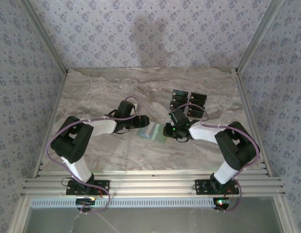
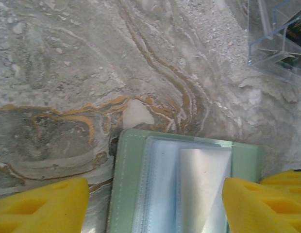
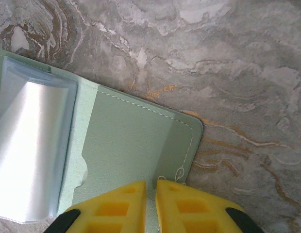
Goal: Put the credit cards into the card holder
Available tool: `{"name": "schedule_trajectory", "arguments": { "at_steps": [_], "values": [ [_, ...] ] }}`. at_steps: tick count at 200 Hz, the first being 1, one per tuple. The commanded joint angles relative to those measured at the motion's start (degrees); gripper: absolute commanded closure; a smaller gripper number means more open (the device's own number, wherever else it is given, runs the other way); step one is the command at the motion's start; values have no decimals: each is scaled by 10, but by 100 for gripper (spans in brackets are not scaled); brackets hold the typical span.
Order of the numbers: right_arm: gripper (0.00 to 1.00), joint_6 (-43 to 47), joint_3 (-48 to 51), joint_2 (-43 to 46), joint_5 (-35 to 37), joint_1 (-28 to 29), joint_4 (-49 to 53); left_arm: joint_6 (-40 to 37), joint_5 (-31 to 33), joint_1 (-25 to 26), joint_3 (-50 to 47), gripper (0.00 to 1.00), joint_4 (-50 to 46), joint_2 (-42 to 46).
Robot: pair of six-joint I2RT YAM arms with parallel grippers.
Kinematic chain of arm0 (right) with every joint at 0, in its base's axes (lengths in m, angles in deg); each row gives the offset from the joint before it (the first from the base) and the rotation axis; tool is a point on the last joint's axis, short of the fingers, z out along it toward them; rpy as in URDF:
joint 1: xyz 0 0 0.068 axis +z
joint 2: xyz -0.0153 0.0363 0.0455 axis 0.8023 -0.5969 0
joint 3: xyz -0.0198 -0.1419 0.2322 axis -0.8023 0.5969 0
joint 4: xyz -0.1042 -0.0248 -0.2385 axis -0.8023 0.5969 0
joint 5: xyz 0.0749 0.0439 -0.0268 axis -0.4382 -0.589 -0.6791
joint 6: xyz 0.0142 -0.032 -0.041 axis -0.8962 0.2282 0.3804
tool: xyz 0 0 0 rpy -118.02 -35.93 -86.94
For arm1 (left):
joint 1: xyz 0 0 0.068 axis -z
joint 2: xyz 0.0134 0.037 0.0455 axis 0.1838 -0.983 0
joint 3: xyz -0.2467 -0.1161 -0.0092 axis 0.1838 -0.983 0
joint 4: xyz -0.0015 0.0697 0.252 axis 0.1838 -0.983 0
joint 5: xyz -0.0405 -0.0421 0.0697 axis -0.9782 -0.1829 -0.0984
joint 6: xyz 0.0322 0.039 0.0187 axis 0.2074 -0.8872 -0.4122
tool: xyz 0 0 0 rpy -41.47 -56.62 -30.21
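The card holder (image 1: 153, 132) lies open on the marble table between both arms, a sage-green wallet with clear plastic sleeves inside. In the left wrist view my left gripper (image 2: 150, 206) is open, its yellow fingers (image 2: 43, 206) wide apart on either side of the card holder (image 2: 133, 184) and not pinching it. In the right wrist view my right gripper (image 3: 151, 189) is shut on the near edge of the card holder's (image 3: 136, 136) green cover flap, close to its stitched corner. The black credit cards (image 1: 188, 102) sit in a group behind the right gripper (image 1: 169, 131).
A clear plastic piece (image 2: 279, 43) shows at the far right of the left wrist view. Metal frame posts and patterned walls border the table (image 1: 102, 92) at the back and sides. Bare marble lies to the left and at the back.
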Motion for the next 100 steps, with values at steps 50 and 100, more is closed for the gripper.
{"name": "schedule_trajectory", "arguments": {
  "at_steps": [50,100],
  "values": [
    [83,10,14,-31,18,-12,21,15,-49,3,-8,30,34,19],
    [83,11,15,-32,17,-12,21,10,-4,2,-16,31,6,36]
  ]
}}
